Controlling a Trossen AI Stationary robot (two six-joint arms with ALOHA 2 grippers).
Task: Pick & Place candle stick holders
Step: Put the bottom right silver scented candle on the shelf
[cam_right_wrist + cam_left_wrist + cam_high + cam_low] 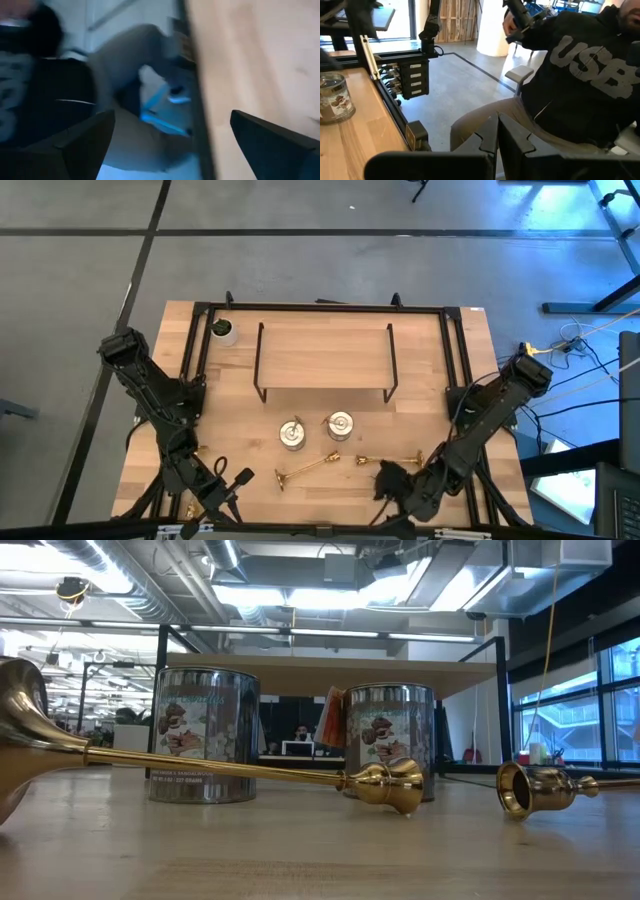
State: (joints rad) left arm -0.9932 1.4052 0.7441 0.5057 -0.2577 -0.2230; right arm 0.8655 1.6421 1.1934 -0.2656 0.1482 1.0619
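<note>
**Desk:** What's your count on the table?

**Me:** From above I count two silvery cups (292, 434) and (339, 424), side by side near the table's middle, in front of the black rack (325, 360). Three brass sticks: one (308, 468) lies tilted just in front of the cups, one (392, 459) lies flat to its right, and one (193, 507) is partly hidden under my left arm at the front edge. One small pot with a plant (223, 331) sits at the back left corner.

**Desk:** How do the holders look up close?

**Me:** In the low view the cups (203, 735) stand upright, shiny, with printed labels. The near stick (230, 768) lies on its side, its slim stem running from a flared end to a bell-shaped socket. The second one (545, 787) points its open socket toward the first, a small gap between them.

**Desk:** Hands?

**Me:** My left gripper (232, 483) is at the front left, fingers pressed together, holding nothing I can see. My right gripper (387, 479) hangs at the front right, just in front of the flat stick, spread wide and empty. A seated person (570, 75) shows beyond the table edge.
</note>
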